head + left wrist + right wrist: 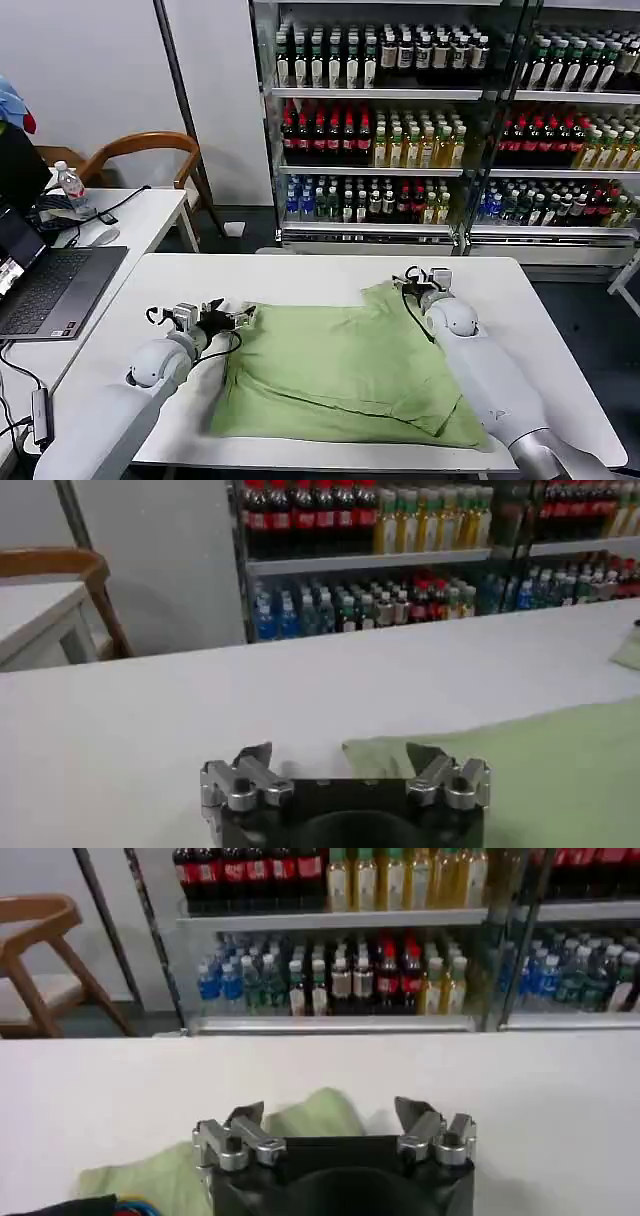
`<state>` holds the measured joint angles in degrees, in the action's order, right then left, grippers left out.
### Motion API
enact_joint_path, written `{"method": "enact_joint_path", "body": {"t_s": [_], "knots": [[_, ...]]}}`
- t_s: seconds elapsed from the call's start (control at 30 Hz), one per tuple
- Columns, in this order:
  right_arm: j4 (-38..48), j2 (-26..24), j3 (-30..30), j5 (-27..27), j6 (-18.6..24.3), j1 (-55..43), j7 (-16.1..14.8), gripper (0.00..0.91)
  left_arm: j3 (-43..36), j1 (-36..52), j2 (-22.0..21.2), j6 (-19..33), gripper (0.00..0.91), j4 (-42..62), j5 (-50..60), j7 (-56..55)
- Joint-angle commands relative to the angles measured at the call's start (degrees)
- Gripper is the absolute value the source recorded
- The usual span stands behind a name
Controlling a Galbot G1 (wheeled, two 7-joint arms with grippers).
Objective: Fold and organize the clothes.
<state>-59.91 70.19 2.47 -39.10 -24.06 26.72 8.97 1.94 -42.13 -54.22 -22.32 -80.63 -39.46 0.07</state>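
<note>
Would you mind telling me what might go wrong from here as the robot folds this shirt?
1. The left gripper is open at the green shirt's far left corner; it might close on only the thin edge, and the cloth could slip free.
2. The shirt's near edge lies close to the white table's front rim, so a pull toward the robot could drag it off.

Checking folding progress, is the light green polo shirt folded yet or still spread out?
Partly folded: the light green soft polo shirt lies flat on the white table, with overlapping layers near its front edge.
</note>
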Motion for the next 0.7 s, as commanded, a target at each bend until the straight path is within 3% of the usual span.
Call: {"method": "enact_joint_path", "body": {"t_s": [0.03, 0.7], "knots": [[1.32, 0.4, 0.17, -1.23, -0.65, -0.66, -0.66, 0.0, -1.35, 0.78, 0.16, -0.88, 0.04, 1.09, -0.11, 0.21], [1.56, 0.82, 0.05, -0.66, -0.67, -0.74, -1.47, 0.0, -2.22, 0.74, 0.13, -0.94, 0.04, 1.05, -0.1, 2.44]]}}
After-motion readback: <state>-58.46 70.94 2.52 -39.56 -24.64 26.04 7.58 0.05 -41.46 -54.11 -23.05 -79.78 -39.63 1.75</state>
